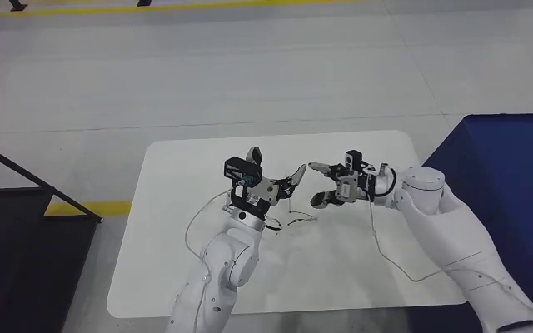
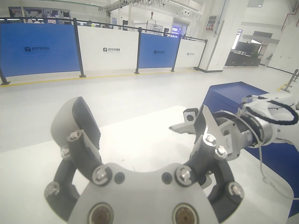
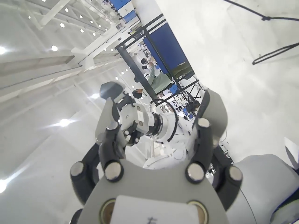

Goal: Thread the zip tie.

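White laminate covered the table (image 1: 183, 250). In the top view the left gripper (image 1: 276, 168) and the right gripper (image 1: 320, 183) hung above its middle, the right pointing toward the left, the left toward the back of the table. The left sat at 9 o'clock of the right and just apart from it, and both had their jaws spread with nothing between them. A thin dark strand (image 1: 298, 219), which I took for the zip tie though it was too fine to be sure, lay loose on the table at about 6 o'clock of the gap between them, touched by neither. That posture read as a letting-go: open-handed, the left still, the right opening and drawing away from the tie. In the left wrist view the left gripper's fingers (image 2: 84, 117) stood wide apart over bare tabletop, with the right gripper (image 2: 186, 127) beyond one of them, pointed left. In the right wrist view the right gripper (image 3: 158, 115) was likewise spread and empty, with the left gripper (image 3: 123, 117) framed between its fingers. Judged so, the handling of the tie was over.
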